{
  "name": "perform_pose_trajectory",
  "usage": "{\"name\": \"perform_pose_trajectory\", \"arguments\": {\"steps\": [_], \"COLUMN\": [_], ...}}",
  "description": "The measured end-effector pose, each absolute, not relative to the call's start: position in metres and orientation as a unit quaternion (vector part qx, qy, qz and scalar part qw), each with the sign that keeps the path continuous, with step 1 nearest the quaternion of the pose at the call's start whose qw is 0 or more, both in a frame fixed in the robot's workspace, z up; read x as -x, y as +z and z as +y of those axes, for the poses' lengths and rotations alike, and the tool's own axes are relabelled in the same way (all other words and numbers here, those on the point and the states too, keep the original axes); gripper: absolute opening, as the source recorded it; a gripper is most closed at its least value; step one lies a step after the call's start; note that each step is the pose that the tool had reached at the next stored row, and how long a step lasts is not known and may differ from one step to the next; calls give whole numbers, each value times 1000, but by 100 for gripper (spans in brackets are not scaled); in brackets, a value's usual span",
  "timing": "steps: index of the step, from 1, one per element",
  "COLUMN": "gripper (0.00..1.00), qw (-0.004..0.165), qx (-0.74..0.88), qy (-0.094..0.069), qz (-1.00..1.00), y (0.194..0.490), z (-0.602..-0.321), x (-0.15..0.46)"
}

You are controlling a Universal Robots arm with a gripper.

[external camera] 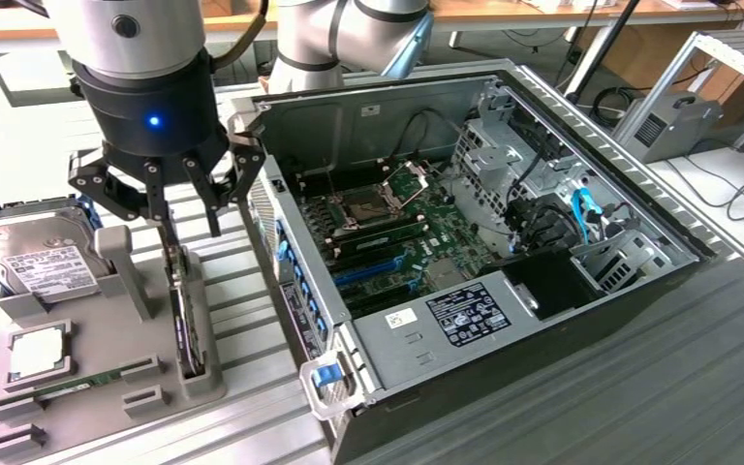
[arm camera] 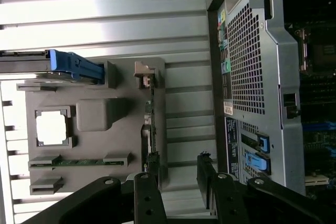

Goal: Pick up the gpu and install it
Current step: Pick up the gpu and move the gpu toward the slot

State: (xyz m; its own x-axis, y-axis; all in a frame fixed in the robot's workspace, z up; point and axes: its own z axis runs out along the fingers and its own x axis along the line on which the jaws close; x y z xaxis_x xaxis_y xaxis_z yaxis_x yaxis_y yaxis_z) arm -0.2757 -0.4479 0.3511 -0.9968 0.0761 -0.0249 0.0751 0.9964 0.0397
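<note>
Pick-up step: fingers part open over the gpu, nothing held.
Fingers (external camera: 210,205) hang above one end of the gpu (external camera: 190,325), not closed on it. The card stands edge-on in its slot in the grey holder (external camera: 120,334) on the counter (external camera: 631,407), just beside the open computer case (external camera: 386,354). Judgement: closing calls for the thin card centred and square between the fingers. Install not begun.

Ribbed grey metal tabletop (external camera: 579,387), wooden desk (external camera: 541,14) behind; loose cables (external camera: 740,199) alongside
</note>
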Motion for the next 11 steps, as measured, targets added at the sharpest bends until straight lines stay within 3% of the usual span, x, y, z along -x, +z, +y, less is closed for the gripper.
{"name": "perform_pose_trajectory", "arguments": {"steps": [11], "gripper": [42], "qw": [13], "qx": [-38], "qy": [19], "qz": [999], "y": [349], "z": [-449], "x": [276]}}
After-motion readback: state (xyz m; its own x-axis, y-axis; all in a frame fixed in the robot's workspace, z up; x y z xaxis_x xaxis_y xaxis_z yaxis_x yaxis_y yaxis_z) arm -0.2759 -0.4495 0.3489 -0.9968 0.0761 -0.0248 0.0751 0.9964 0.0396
